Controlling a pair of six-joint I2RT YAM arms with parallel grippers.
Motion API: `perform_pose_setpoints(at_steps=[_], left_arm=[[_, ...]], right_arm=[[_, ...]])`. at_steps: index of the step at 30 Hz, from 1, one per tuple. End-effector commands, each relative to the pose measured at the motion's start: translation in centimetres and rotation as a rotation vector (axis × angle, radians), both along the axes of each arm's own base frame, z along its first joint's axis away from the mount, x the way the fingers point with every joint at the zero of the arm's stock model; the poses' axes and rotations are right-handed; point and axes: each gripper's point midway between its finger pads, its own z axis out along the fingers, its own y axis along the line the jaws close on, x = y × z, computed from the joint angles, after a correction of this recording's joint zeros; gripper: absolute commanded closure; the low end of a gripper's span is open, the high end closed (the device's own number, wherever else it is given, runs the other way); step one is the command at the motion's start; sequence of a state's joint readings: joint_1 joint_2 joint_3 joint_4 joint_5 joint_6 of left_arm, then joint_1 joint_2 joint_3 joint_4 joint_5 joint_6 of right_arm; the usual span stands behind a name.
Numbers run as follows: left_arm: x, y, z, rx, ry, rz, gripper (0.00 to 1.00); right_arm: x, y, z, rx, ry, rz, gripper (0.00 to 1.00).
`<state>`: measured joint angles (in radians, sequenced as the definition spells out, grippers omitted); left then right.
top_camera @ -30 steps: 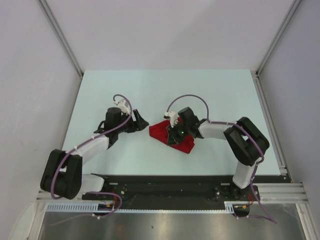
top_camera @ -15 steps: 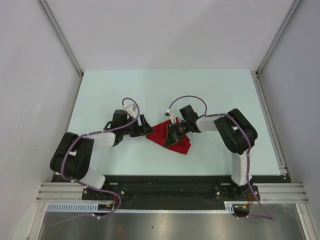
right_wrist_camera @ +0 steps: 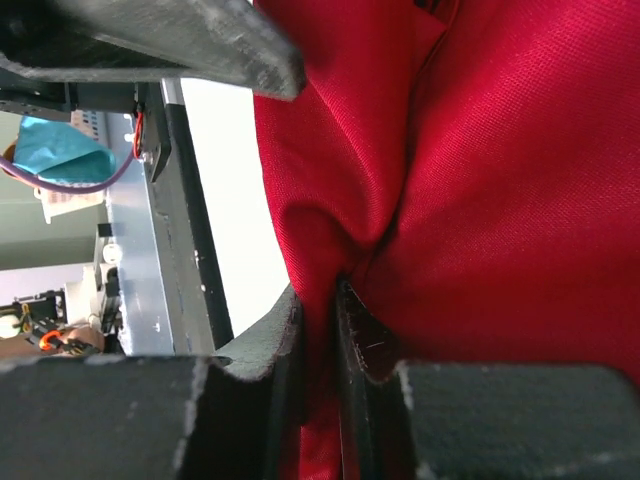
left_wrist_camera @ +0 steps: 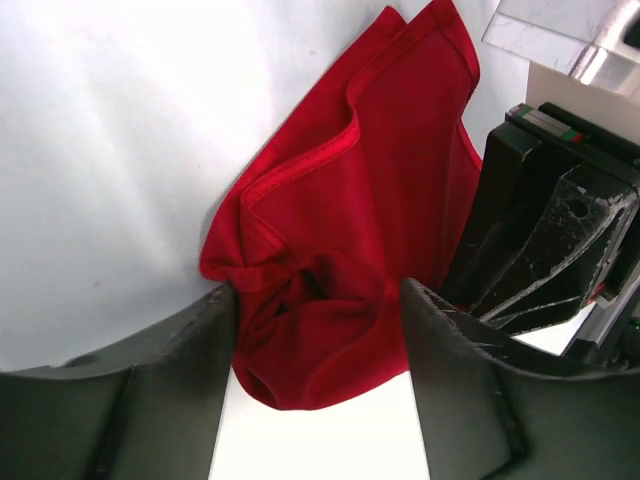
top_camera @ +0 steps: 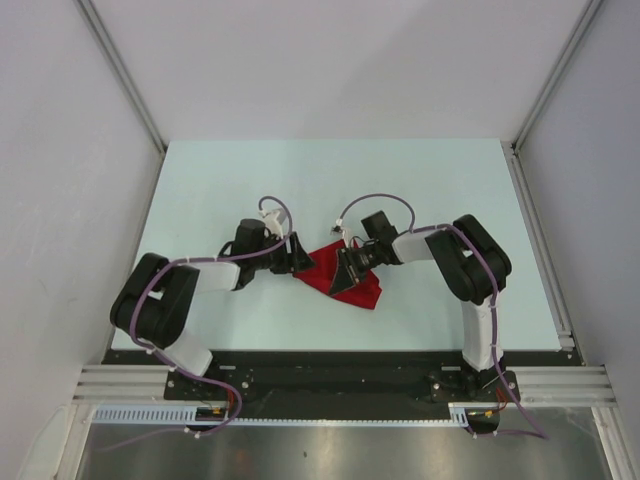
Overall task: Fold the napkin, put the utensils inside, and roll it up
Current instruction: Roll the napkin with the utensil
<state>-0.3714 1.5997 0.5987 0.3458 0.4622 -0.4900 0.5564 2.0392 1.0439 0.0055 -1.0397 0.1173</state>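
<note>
Your top camera looks down from high behind onto the table (top_camera: 430, 190); both wrist cameras press close to the same napkin (top_camera: 320, 265).

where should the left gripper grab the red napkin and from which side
Take the bunched, humped corner at the left end of the napkin, coming in low from the left along the table. That lump stands up off the surface, thick enough to pinch, and sits between the open fingers of the left gripper. The right gripper pinches a fold near the middle of the front edge.
</note>
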Motion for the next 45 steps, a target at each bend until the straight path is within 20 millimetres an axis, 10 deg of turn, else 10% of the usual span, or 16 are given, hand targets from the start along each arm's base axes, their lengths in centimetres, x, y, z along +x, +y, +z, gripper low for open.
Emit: perform_pose_setpoints(at_steps=[1,10,16,22,29,45], left_arm=[[0.2,-0.8,0.5,-0.008,-0.028,-0.047,0.41],[0.1,-0.5,-0.9,0.029,0.032,-0.030,1.00],[0.0,0.3,-1.7,0.091,0.105,0.005,1.00],[-0.1,0.5,-2.1,0.115,0.165,0.017,1.00],[0.0,0.5,-2.4,0.135,0.213,0.017,1.00],[0.0,0.3,-2.7,0.143,0.249,0.000,1.00]], right_arm=[[-0.4,-1.2,-2.3,-0.072,0.069,-0.028,0.94],[0.4,-1.4,-1.4,-0.094,0.029,-0.043,0.77],[3.1,-2.0,2.7,-0.148,-0.131,-0.114,0.41],[5.2,-2.3,5.9,-0.239,-0.415,-0.227,0.33],[3.2,-0.2,9.4,-0.408,-1.033,-0.373,0.32],[0.0,1.3,2.4,-0.630,-1.242,-0.139,0.49]])
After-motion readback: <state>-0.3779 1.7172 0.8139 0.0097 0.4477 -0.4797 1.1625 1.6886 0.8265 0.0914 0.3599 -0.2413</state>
